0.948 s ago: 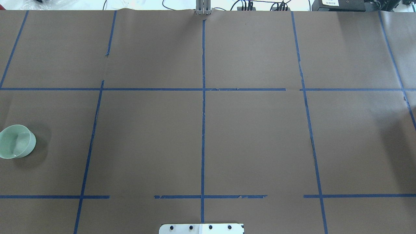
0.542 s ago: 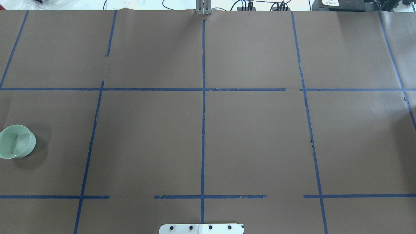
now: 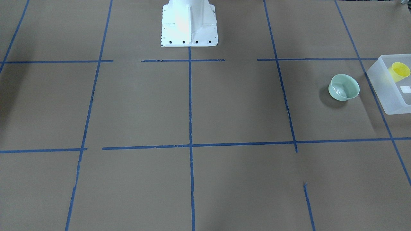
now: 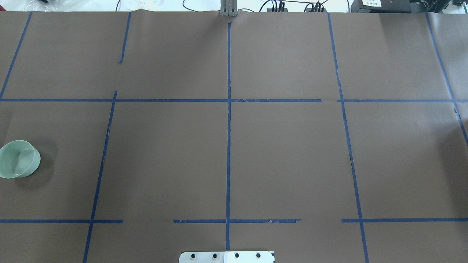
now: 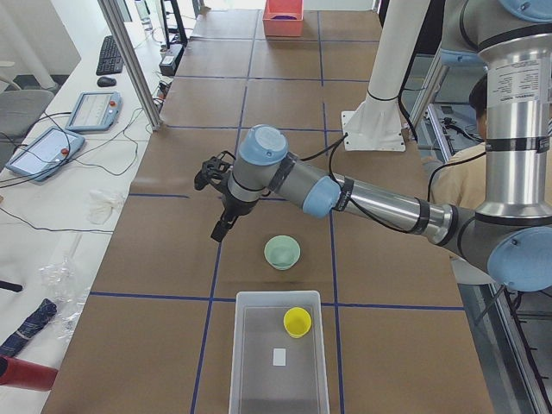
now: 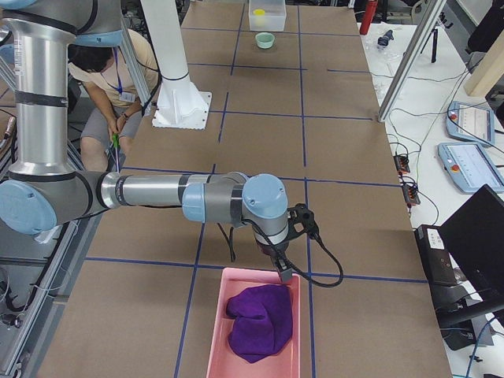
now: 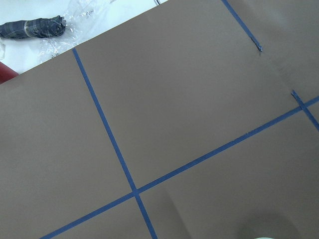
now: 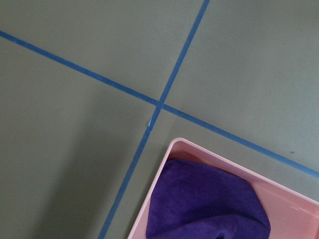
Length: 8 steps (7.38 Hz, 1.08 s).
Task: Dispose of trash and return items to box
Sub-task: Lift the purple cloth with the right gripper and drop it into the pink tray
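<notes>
The yellow cup (image 3: 399,71) lies inside the frosted white box (image 3: 390,106) at the table end on my left; both show in the exterior left view, cup (image 5: 297,322) and box (image 5: 237,362). A pale green bowl (image 3: 344,87) stands on the table just beside the box, also in the overhead view (image 4: 18,159). My left gripper (image 5: 221,229) hangs above the table past the bowl; I cannot tell whether it is open. My right gripper (image 6: 283,272) hovers at the far rim of a pink bin (image 6: 216,331); I cannot tell its state either.
The pink bin holds a purple cloth (image 6: 260,323), also in the right wrist view (image 8: 204,204). The white robot base (image 3: 189,22) stands at the table's edge. A person (image 6: 118,79) sits beside it. A folded umbrella (image 7: 32,27) lies off the table.
</notes>
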Motion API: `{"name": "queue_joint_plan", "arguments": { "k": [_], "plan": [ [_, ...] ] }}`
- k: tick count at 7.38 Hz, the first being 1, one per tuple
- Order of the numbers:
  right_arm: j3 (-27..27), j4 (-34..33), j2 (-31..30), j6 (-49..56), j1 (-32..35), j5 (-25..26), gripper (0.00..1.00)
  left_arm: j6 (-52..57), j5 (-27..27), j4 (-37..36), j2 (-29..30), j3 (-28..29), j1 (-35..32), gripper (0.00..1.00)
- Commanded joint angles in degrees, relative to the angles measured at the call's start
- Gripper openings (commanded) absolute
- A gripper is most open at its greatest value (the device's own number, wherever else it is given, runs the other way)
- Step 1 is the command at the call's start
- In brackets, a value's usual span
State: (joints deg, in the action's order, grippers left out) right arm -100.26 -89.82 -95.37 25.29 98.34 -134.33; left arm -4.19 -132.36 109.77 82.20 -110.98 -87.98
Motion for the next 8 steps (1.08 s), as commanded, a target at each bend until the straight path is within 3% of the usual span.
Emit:
{"name": "queue_joint_plan", "arguments": {
  "k": [1, 2, 3, 4, 8],
  "plan": [
    [-0.11, 7.18, -0.08, -9.7, -4.19, -0.67, 1.0, -20.66, 5.75, 23.01, -8.52, 3.2, 10.83, 0.88],
    [-0.11, 9.38, -0.08, -12.17, -5.51, -0.67, 1.0, -30.95, 7.98, 34.35, -9.68, 8.45, 15.86, 0.82],
    [-0.11, 10.79, -0.08, -13.5, -6.22, -0.67, 1.0, -38.97, 14.0, 40.29, -9.95, 12.07, 21.82, 0.79],
    [-0.11, 11.07, -0.08, -13.6, -6.49, -0.67, 1.0, -43.05, 16.06, 44.79, -10.04, 15.24, 25.36, 0.78],
    [-0.11, 11.16, -0.43, -13.34, -6.93, -0.58, 1.0, -43.71, 19.32, 48.61, -11.01, 20.44, 31.88, 0.71]
  ]
}}
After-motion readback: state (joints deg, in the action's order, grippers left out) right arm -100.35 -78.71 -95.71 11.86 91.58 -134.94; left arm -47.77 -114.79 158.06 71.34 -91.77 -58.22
